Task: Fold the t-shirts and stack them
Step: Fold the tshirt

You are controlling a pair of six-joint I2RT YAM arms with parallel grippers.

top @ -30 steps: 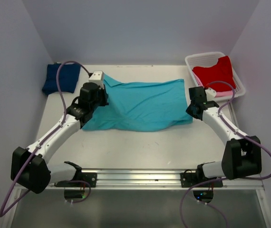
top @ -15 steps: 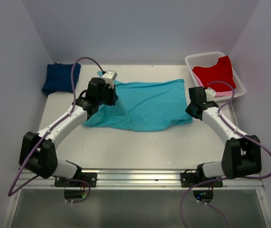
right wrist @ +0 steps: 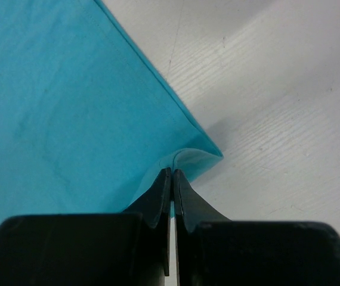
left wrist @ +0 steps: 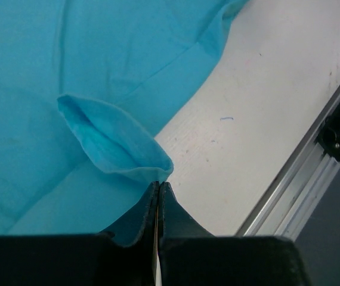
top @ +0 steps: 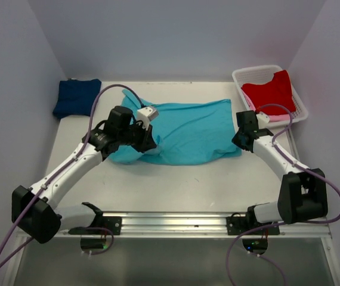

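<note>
A turquoise t-shirt lies spread across the middle of the table. My left gripper is over its left part, shut on a fold of the turquoise cloth and holding that edge lifted above the rest of the shirt; the closed tips show in the left wrist view. At the shirt's near right corner my right gripper is shut, its tips pinching the cloth. A folded navy t-shirt rests at the far left. A red t-shirt lies in the basket on top of a pink one.
The white slotted basket stands at the far right corner. A metal rail runs along the near edge, also seen in the left wrist view as the rail. Bare white table lies between shirt and rail. Walls close in on both sides.
My left gripper has carried the shirt's left edge rightward and nearer, folding it over the shirt. The right arm has stayed put on its corner.
</note>
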